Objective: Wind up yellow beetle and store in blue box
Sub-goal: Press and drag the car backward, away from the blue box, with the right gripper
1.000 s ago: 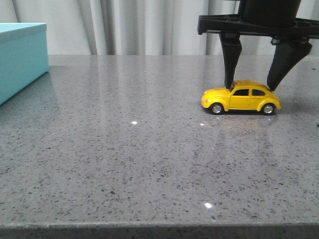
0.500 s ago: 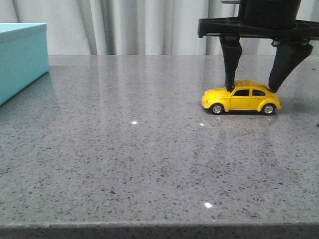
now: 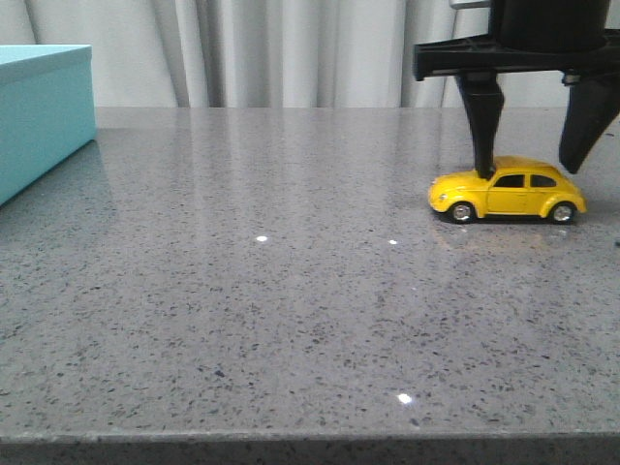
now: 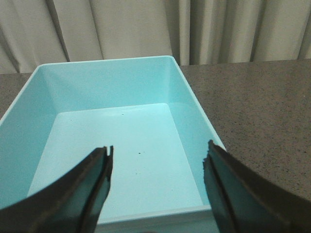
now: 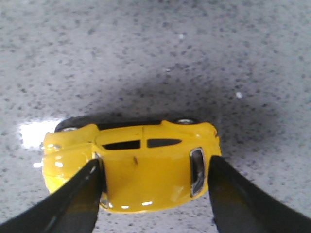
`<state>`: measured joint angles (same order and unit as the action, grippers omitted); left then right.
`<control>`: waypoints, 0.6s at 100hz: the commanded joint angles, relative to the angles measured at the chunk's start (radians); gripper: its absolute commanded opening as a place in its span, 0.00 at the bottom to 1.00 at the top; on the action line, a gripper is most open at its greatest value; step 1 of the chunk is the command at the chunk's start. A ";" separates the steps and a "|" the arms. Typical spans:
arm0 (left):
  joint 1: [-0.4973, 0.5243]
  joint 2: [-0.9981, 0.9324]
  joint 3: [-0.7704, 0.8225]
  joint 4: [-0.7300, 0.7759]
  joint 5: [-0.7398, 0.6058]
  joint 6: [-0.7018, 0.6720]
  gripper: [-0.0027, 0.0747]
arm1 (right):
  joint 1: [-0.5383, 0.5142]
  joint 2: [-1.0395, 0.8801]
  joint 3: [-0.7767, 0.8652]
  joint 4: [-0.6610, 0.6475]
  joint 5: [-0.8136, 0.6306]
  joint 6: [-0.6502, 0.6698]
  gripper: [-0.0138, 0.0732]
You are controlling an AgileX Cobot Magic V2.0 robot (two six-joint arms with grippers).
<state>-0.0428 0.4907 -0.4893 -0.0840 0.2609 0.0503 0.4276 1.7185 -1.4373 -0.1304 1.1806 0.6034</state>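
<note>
Beetle (image 3: 508, 193) sits on its wheels at the desk's (image 3: 291, 291) three o'clock, well apart from the box (image 3: 44, 111) at nine. Right pincer (image 3: 535, 160) straddles its roof, fingers spread, one touching the windscreen end. Left pincer (image 4: 158, 187), also spread, hangs over the box. Winding looks underway; next comes dragging the car backward, pressed down.

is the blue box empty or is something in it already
Empty. The left wrist view looks straight into the blue box and shows only its bare floor; the yellow beetle is on the table.
</note>
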 commanded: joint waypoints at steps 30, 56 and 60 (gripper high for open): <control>-0.008 0.008 -0.038 -0.002 -0.069 -0.002 0.56 | -0.096 -0.088 0.114 -0.083 -0.002 -0.014 0.71; -0.008 0.008 -0.038 -0.002 -0.069 -0.002 0.56 | -0.231 -0.170 0.204 -0.113 -0.029 -0.061 0.71; -0.008 0.008 -0.038 -0.002 -0.069 -0.002 0.56 | -0.249 -0.179 0.208 -0.113 -0.031 -0.081 0.71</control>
<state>-0.0428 0.4907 -0.4893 -0.0840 0.2626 0.0503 0.2247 1.5778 -1.2430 -0.1878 1.1110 0.5697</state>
